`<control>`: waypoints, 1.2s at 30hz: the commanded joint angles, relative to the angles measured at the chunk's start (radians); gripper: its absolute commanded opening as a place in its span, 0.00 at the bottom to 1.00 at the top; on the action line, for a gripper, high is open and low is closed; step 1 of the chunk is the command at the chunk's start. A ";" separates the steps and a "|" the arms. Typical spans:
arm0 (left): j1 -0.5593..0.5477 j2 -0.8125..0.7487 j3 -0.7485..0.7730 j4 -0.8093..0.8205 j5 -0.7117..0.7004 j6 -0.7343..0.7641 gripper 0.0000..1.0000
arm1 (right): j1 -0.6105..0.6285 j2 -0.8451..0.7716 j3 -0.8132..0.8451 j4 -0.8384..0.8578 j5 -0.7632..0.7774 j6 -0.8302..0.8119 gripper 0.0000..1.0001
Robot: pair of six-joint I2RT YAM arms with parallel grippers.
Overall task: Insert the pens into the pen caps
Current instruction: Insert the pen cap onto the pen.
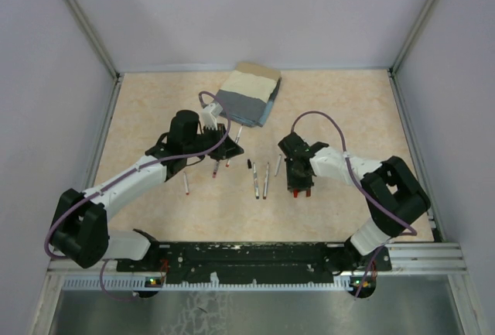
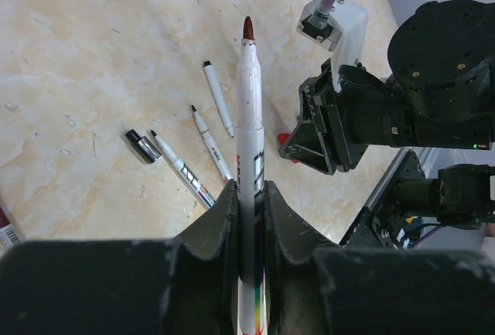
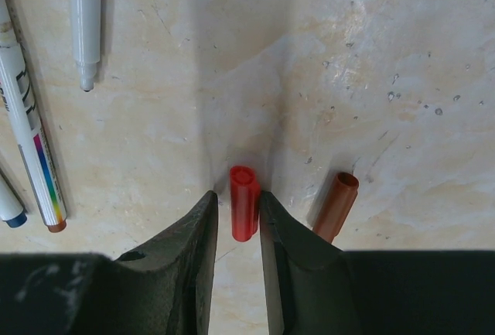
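The left fingers (image 2: 219, 215) are clamped on a slim white-barrelled marker pen (image 2: 247, 111) low on its barrel. In the left wrist view it points to 12 o'clock. It is uncapped, with a bare dark red felt tip, black print and a rainbow stripe near the grip. In the top view it sits at about 10 o'clock from the middle of the beige marbled surface (image 1: 155, 103).

The right fingers (image 3: 193, 246) are open around a short red plastic cap (image 3: 244, 203), its open end facing the wrist camera, at about 3 o'clock from the surface's middle. A brown-red cap (image 3: 336, 206) lies loose just beside it at 3 o'clock. A black cap (image 2: 141, 146) lies by the tip of one loose pen. That makes three caps.

I count six pens: the held one and five lying flat. Three loose pens (image 1: 265, 182) lie between the arms. One short pen (image 1: 186, 186) is at 7 o'clock of the left fingers. Another pen (image 1: 239, 135) is at 8 o'clock, away from the folded grey-and-cream cloth (image 1: 249, 94).
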 commanded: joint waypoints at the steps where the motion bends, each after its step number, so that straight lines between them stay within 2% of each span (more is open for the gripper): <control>1: 0.002 0.008 -0.009 0.016 0.015 0.004 0.00 | -0.006 -0.010 -0.034 -0.040 -0.033 -0.014 0.29; 9: 0.003 0.015 -0.009 0.019 0.020 0.000 0.00 | -0.006 -0.001 -0.040 -0.029 -0.027 -0.016 0.26; 19: 0.002 0.017 -0.005 0.013 0.014 0.005 0.00 | -0.006 0.000 -0.035 -0.010 -0.004 -0.016 0.00; 27: 0.003 0.028 0.007 0.001 0.009 0.008 0.00 | -0.006 -0.076 -0.027 0.041 0.020 -0.024 0.00; 36: 0.003 0.002 0.024 -0.059 -0.050 0.081 0.00 | -0.006 -0.262 -0.021 0.163 0.077 -0.016 0.00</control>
